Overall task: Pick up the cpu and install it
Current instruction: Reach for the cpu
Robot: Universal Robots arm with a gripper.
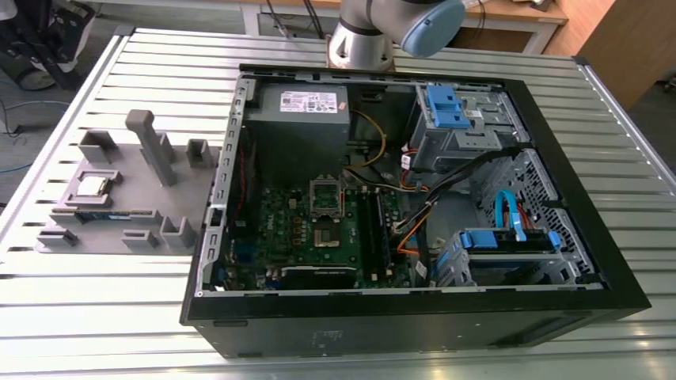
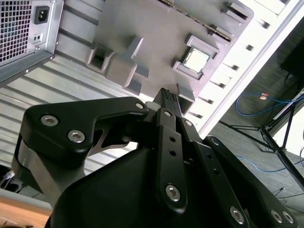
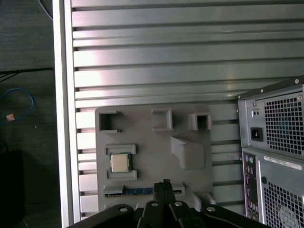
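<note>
Cpu (image 3: 119,163) pickup: not yet grasped.
Jaws narrow, empty, above grey tray (image 3: 152,147); advise widening them and centring squarely over the chip.

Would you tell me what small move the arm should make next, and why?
Probably shift the gripper sideways until it is centred over the cpu. The cpu lies untouched in its pocket on the grey tray, and the shut, empty gripper hangs over the tray, off to one side of the cpu.
</note>
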